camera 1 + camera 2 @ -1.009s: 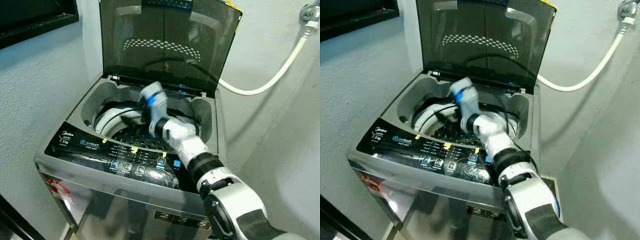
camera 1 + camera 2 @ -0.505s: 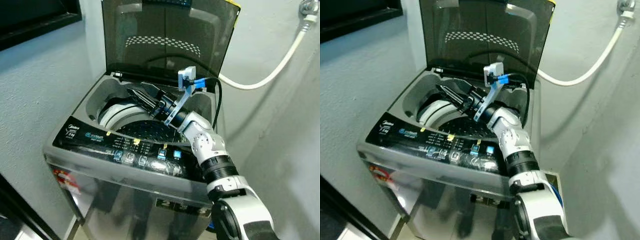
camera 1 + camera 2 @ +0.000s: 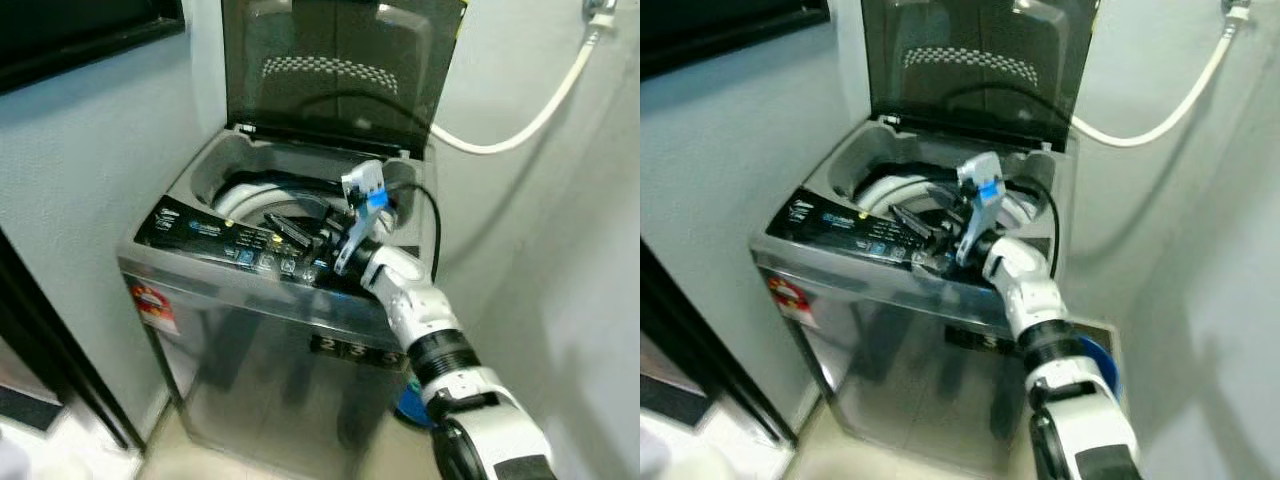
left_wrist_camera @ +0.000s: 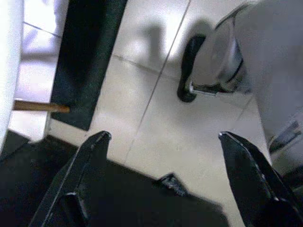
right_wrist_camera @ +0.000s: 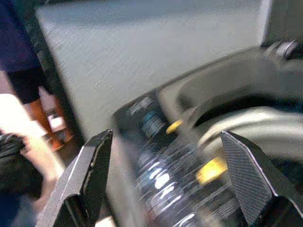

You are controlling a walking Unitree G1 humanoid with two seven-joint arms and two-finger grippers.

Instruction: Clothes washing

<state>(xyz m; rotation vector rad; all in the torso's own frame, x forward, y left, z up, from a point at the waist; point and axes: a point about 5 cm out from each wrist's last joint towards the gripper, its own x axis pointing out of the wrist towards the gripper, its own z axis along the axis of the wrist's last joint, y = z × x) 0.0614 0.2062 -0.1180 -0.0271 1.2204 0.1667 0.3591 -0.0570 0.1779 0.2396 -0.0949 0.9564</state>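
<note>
While the washing machine stands with its lid raised in the upper centre of the left eye view, I have the right gripper sitting over the control panel, at the front edge of the tub opening. Its 2 black fingers are spread wide in the right wrist view, with nothing between them. They point up the frame, across the panel, so the buttons show in the gap between the tips. The drum lies behind the gripper, toward the upper part of the frame; I cannot tell what is inside it from here.

The left gripper hangs idle over the tiled floor, its fingers also wide apart and empty. The right arm is plainly the nearer 1.

I judge the next move is to draw the right arm back from the machine. A white hose runs along the wall at upper right, well apart from the arm.
</note>
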